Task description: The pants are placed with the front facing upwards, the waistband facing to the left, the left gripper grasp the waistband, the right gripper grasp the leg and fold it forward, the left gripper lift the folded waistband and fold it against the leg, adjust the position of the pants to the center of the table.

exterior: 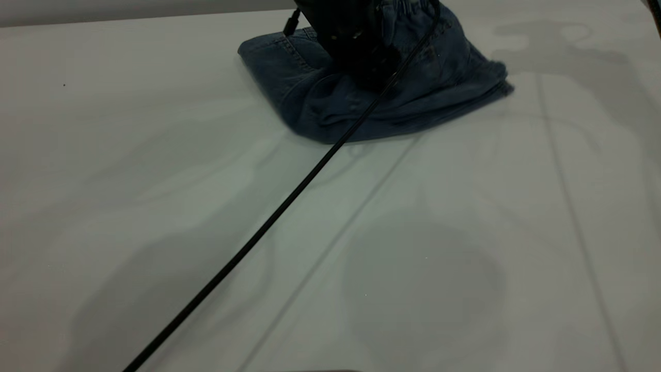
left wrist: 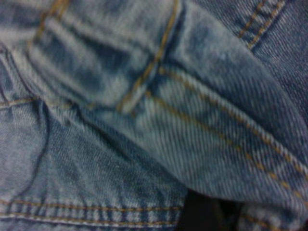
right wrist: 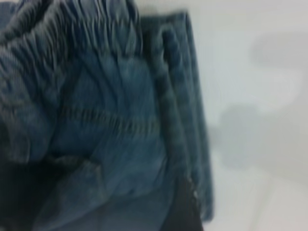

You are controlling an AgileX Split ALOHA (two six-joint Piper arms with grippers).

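Toward twelve o'clock on the tabletop (exterior: 155, 206), the pants (exterior: 423, 88) are lying as a compact, bunched bundle, already doubled over themselves, with several denim edges stacking along the three o'clock side. The gathered waistband (exterior: 413, 8) is rising at the very top of the exterior view, lifted above the rest of the cloth, so the leg fold is looking done and the waistband fold is, by my reading, under way.

A black hand, the left hand (exterior: 361, 57) going by its thin trailing cable (exterior: 268, 217), is pressing down into the middle of the bundle. Its wrist camera is showing only denim seams at close range, so I cannot tell whether it is wide, narrow, or holding cloth. The right hand is not showing clearly; its wrist camera is looking at the ruffled waistband and layered edges just beside it.

What is remaining, as I judge it: laying the waistband flat against the leg, then sliding the bundle from the far edge toward the centre.
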